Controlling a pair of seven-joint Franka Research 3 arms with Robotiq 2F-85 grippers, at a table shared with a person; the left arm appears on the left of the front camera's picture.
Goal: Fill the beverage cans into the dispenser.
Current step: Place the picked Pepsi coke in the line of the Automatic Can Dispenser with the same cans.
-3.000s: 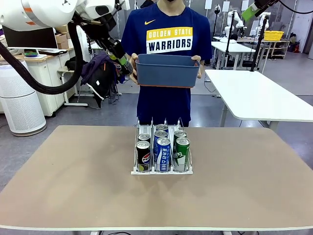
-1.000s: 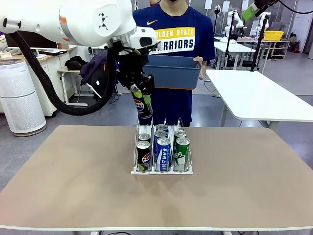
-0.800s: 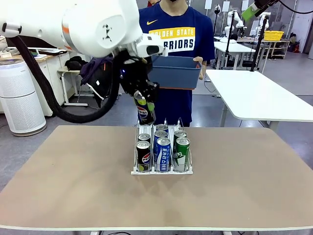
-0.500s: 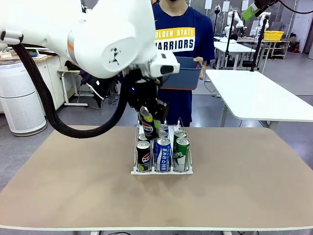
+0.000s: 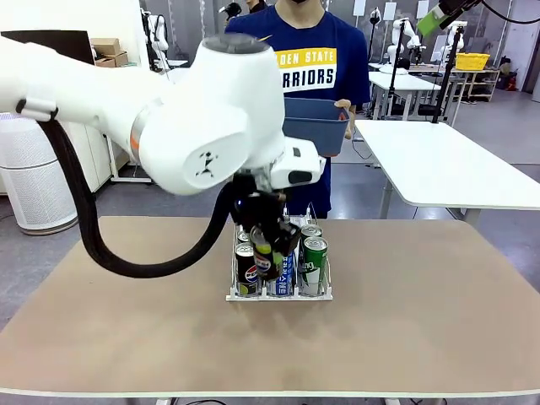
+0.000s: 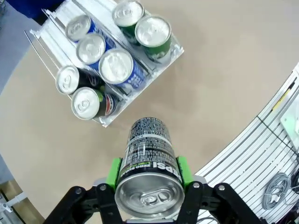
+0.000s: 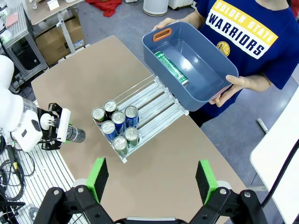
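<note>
Down and toward the robot's side of the dispenser point(image 5: 323, 294) the left gripper point(image 5: 268, 253) has come since half a second ago, when it carried the black Pepsi can point(image 5: 263, 261) higher, over the rack's far end. From the front, the can now hangs before the front row, across the black and blue lanes.

In the left wrist view, the left gripper point(image 6: 148, 171) is clamped on the Pepsi can point(image 6: 148, 156). Its green pads point(image 6: 113, 172) press the can's sides just below the silver top. The can's long axis runs along the fingers: the top faces the wrist, and the base points away at bare table point(image 6: 201, 102) just beside the dispenser's point(image 6: 106, 122) front edge. From the front it stands near upright with a slight tilt. It is apart from the rack and from the cans in it.

The dispenser holds two black cans point(image 6: 86, 102) in one outer lane, three blue-and-white cans point(image 6: 116, 66) in the middle lane and two green cans point(image 6: 153, 31) in the other outer lane, all upright and grouped toward the front edge.

High up and well to the right of the dispenser point(image 7: 161, 105), the right gripper point(image 7: 152, 179) has its fingers spread wide with nothing between them. Beyond the dispenser's far end, a person's hand point(image 7: 236, 83) steadies a dark blue tub point(image 7: 212, 77), in which one green can point(image 7: 170, 68) lies on its side.
</note>
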